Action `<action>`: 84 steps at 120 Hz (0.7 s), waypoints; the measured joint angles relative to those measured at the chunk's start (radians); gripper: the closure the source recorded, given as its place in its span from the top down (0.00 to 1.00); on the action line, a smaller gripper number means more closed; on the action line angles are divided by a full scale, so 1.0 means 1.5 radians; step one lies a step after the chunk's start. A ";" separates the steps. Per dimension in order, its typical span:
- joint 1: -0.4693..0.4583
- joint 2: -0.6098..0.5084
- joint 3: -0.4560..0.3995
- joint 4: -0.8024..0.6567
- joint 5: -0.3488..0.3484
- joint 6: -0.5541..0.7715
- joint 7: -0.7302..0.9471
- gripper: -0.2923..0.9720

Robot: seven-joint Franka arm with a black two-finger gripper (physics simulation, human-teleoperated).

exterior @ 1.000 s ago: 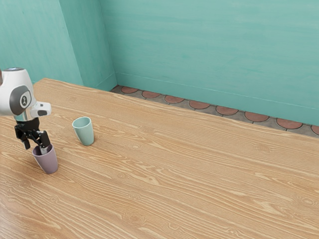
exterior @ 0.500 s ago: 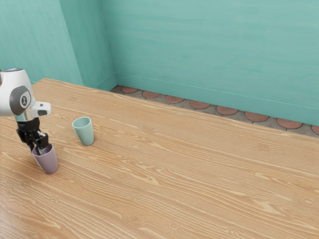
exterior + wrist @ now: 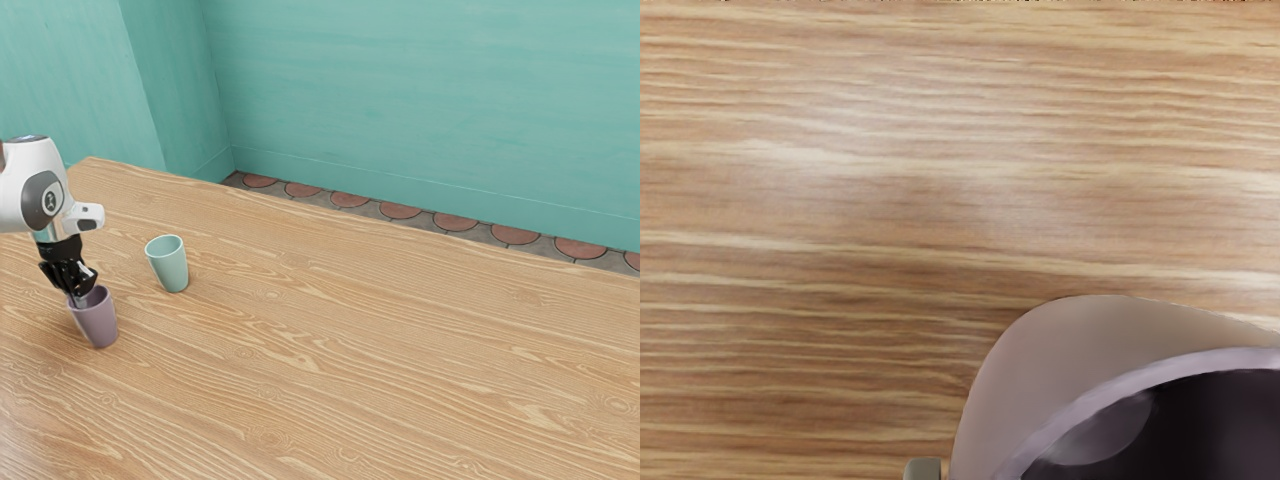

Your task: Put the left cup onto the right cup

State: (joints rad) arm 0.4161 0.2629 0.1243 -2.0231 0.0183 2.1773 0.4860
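Closed since a second ago, from a wide straddle over the rim to a narrow pinch, and shifted slightly toward the exterior view's right. From the side camera: shows the gripper (image 3: 77,291) pressed together on the upper wall of the purple cup (image 3: 95,320), apparently one finger inside the mouth and one outside, though too small to swear to. Finds that cup upright or barely tilted, at the exterior view's left, base at or just off the table (image 3: 400,330); cannot tell which. Puts the teal cup (image 3: 167,265) near it, toward the exterior view's right and a little farther back, upright, mouth open upward, apart from both gripper and purple cup. From the wrist camera: looks down past the pale outer wall and lilac rim of the purple cup (image 3: 1060,370), dark hollow beyond, directly under the gripper, wood grain running across behind it. Turns, for the coming move, on one relation: teal cup rightward and slightly back from the held one, both long axes vertical, so calls for a lift clear of the teal rim, a short carry that way, then a straight lowering, base into mouth. Risks, with a grip on one wall only, a swing or tilt of the purple cup on the way.
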 joint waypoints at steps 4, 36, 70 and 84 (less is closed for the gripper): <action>-0.001 0.000 0.000 0.000 -0.001 0.000 -0.002 0.17; -0.008 -0.007 0.000 0.003 -0.001 0.006 -0.029 0.15; -0.014 -0.045 -0.001 0.003 0.000 0.008 -0.055 0.15; -0.022 -0.072 -0.001 0.003 0.000 0.007 -0.067 0.15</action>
State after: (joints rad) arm 0.3828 0.1545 0.1231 -2.0185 0.0185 2.1875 0.3850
